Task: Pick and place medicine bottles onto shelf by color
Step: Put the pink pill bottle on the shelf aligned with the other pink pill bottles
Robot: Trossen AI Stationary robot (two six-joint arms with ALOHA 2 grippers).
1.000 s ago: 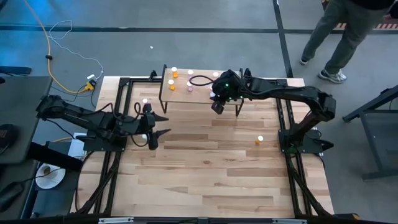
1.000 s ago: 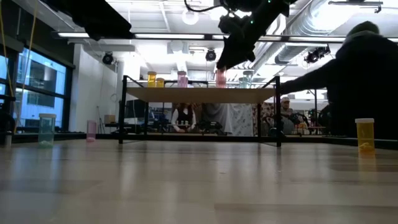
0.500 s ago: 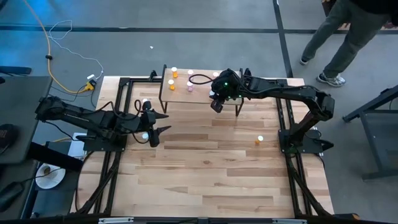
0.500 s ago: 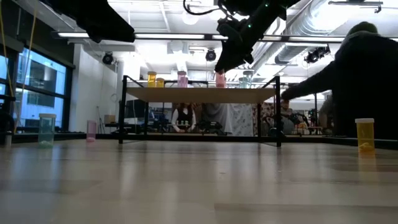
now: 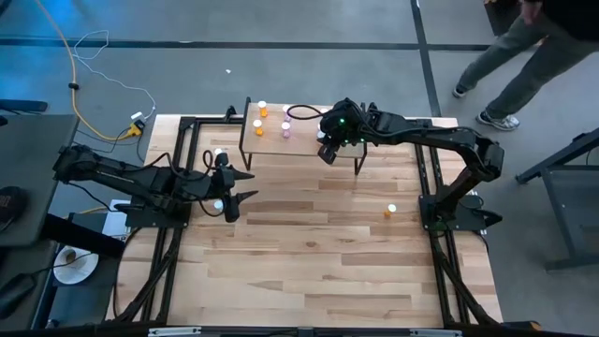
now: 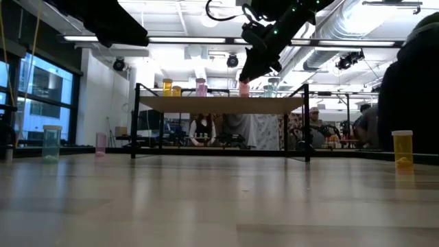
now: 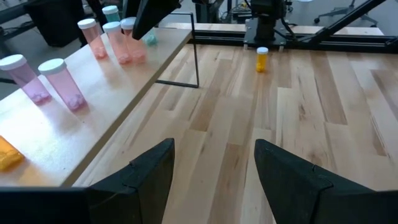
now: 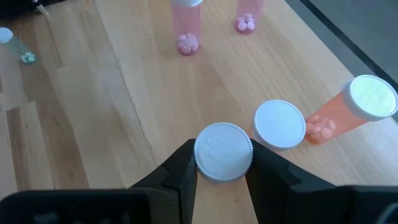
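1. Pink bottle (image 8: 224,152) sits clamped between the fingers of the right end effector (image 8: 222,163), gripped just under its white cap so it hangs upright for a clean set-down
2. That end effector (image 5: 328,150) hovers over the right part of the shelf (image 5: 299,143), right beside two more pink bottles (image 8: 280,124), which fits sorting by colour: pink joins pink
3. Seen from desk height, the held bottle (image 6: 244,88) appears at or just above the shelf top (image 6: 219,104); I cannot tell whether its base touches the wood yet
4. Orange bottles (image 5: 261,113) stand grouped at the shelf's left end, lighter pink ones (image 5: 286,128) in the middle, so each colour has its own patch
5. Left end effector (image 5: 231,197) waits high over the left side of the desk (image 5: 318,253), fingers apart and holding nothing, near a white-capped bottle (image 5: 218,153) not yet shelved
6. One orange bottle (image 5: 389,212) is alone on the desk's right side, and a teal one (image 6: 51,143) and a pink one (image 6: 101,143) stand off the shelf at the far left of the low view, so sorting looks only partly done
7. Next step, as I judge it: lower until the base rests flat, then release, taking care not to knock the close neighbours
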